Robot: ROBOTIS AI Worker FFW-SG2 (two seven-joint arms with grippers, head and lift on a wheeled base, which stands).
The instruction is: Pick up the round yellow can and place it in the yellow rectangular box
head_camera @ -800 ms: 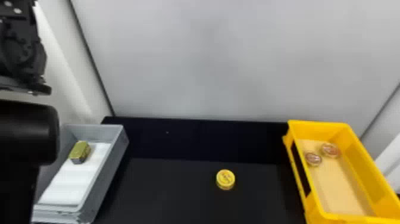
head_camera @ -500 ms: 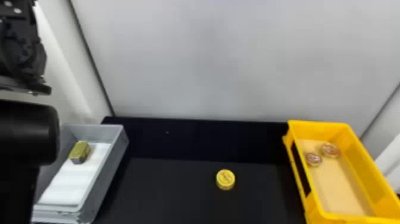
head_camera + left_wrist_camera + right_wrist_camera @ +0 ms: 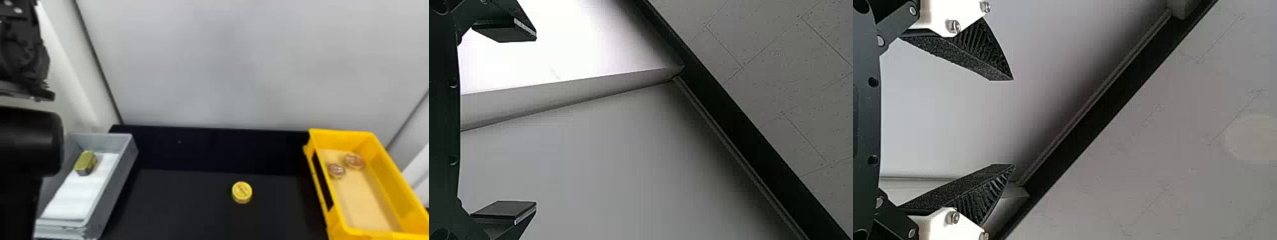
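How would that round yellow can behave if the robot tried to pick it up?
The round yellow can looks stiff, like a small tin with a crisp rim, so it probably won't squash easily. Being low and flat on its base, it seems unlikely to tip or roll, though a push might slide it. Its smooth-looking top could be slippery, so a grip around the sides seems safer.

A gray box (image 3: 112, 194) is lined with a white sheet (image 3: 75, 198), on which a green-gold block (image 3: 85, 162) is set. Toward the right, two round reddish tins (image 3: 354, 161) are seen near each other. The black table (image 3: 191, 204) is backed by a pale gray wall (image 3: 223, 63).
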